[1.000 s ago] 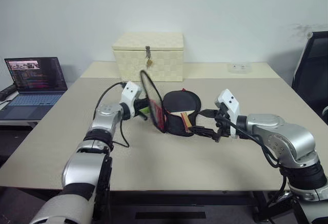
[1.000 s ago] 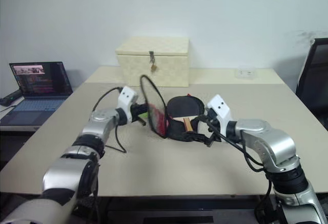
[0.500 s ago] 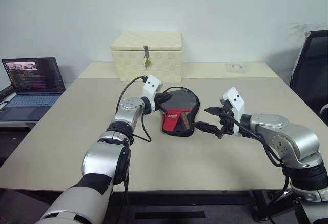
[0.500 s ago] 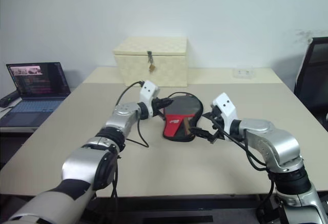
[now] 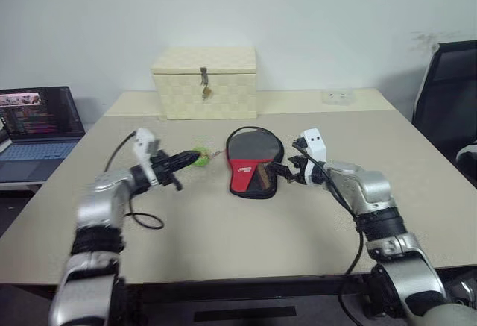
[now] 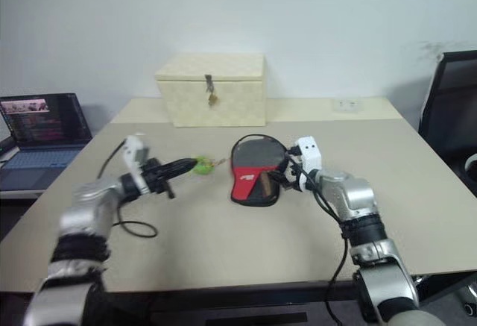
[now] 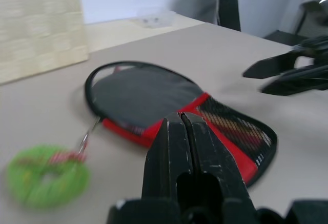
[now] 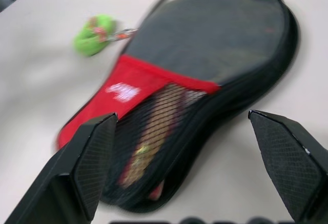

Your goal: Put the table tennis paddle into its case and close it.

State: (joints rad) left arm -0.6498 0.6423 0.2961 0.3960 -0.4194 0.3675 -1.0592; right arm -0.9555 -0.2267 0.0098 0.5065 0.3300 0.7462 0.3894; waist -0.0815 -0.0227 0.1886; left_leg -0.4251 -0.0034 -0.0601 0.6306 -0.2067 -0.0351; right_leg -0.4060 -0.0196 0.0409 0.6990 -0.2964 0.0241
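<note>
The case [image 5: 253, 163], black with a red panel and a mesh section, lies flat in the middle of the table with its flap down. Through the mesh I see the pale handle of the table tennis paddle [image 8: 154, 126]; its dark blade shows through the flap's clear window. A green ring [image 7: 47, 175] hangs from the zipper pull on the case's left side. My left gripper [image 5: 192, 158] is shut on nothing, level, with its tip beside the green ring. At the case's narrow end my right gripper [image 8: 180, 115] stands open, its fingers [image 8: 92, 152] spread wide and just short of the mesh.
A cream checkered box [image 5: 205, 82] with a metal latch stands behind the case. A laptop [image 5: 33, 121] sits off to the left and a black chair [image 5: 447, 95] stands at the right. A black cable [image 5: 145, 218] loops on the table below my left arm.
The flap, held upright by my left gripper a second ago, now lies down on the case. The left arm has pulled back to the left. The right gripper has moved closer to the case.
</note>
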